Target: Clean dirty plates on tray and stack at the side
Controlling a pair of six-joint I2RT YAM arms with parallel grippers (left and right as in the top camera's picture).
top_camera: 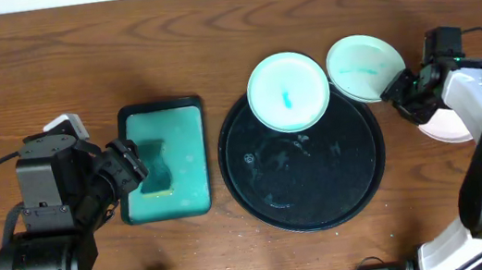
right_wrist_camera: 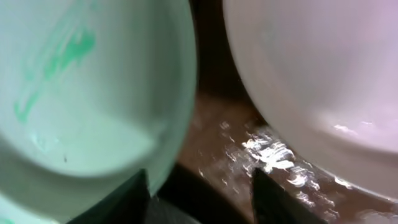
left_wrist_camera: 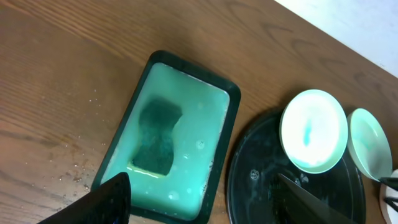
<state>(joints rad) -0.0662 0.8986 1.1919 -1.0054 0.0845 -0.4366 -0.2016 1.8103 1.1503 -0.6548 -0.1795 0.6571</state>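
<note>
From overhead we see the tray (top_camera: 323, 194) at the centre, with the first plate (top_camera: 288, 91) resting across its far rim, a teal smear in its middle; the second plate (top_camera: 362, 65), also smeared, lies just beside the tray's far right edge. The right gripper (top_camera: 400, 89) sits at that plate's near right rim, so the plate lies tray-ward of its fingers. The third plate (top_camera: 442, 127), plain white, is half hidden under the same arm, and the right arm is nearer to all three. The left gripper (top_camera: 130, 163) hovers over the teal container (top_camera: 186, 156), well apart from any plate.

In the left wrist view the fingers (left_wrist_camera: 109, 202) stand wide, holding nothing; the sponge (left_wrist_camera: 155, 134) lies ahead, its long axis along the container.

In the right wrist view the fingers (right_wrist_camera: 127, 199) are parted and grip nothing; the second plate's rim is just beside one of them, with bare wood in the gap.
</note>
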